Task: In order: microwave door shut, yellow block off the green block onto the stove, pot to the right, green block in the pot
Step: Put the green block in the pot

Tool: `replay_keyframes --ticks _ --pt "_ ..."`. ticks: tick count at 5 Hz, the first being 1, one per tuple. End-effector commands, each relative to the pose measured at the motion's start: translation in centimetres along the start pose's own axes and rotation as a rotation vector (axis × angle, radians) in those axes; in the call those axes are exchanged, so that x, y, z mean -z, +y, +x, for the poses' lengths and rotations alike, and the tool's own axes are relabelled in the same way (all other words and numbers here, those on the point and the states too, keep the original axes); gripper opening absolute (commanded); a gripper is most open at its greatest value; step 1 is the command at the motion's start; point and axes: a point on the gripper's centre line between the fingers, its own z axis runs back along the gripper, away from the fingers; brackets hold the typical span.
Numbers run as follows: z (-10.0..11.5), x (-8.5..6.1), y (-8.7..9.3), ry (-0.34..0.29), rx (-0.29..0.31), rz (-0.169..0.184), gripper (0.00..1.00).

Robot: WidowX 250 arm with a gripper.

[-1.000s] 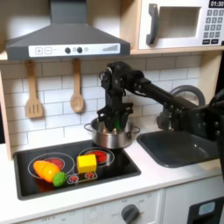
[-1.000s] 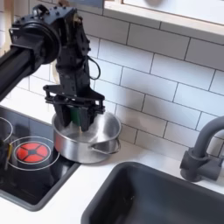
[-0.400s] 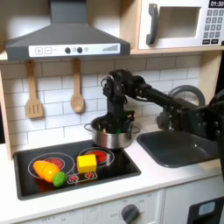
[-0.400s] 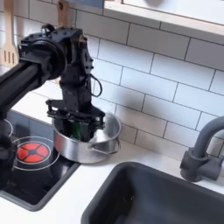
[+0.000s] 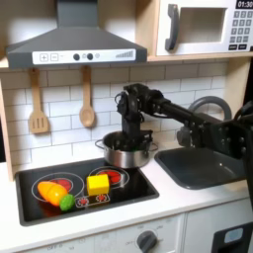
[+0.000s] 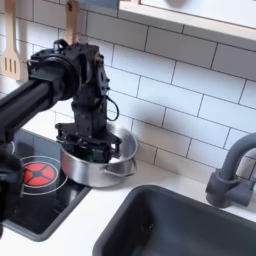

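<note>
The black gripper [image 6: 93,150] hung low inside the shiny round steel pot [image 6: 97,166], jaws seemingly pinching the small green block [image 6: 92,151], so letting go and lifting clear looked next.

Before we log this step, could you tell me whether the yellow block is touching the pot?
Apart: in the first exterior view, the yellow block sits on the stove, with bare cooktop between it and the pot.

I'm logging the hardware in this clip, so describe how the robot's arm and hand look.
The arm is black all over, built of boxy links joined by chunky rounded joints, with a matte plastic-and-metal look. Thin dark cables run along the upper links in the second exterior view. The hand is black too, a wide crossbar carrying slim fingers. No markings or labels are legible.
</note>
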Motion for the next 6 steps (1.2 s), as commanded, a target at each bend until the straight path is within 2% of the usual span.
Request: replay_keyframes --ticks 1,3,6 --pt "0.0 -0.8 0.2 -0.030 -0.020 0.001 1.00" --pt "0.2 -1.7 0.0 -0.055 -0.030 -0.003 1.00" --pt "0.6 -4.3 -1.0 -0.083 -0.030 -0.054 1.00"
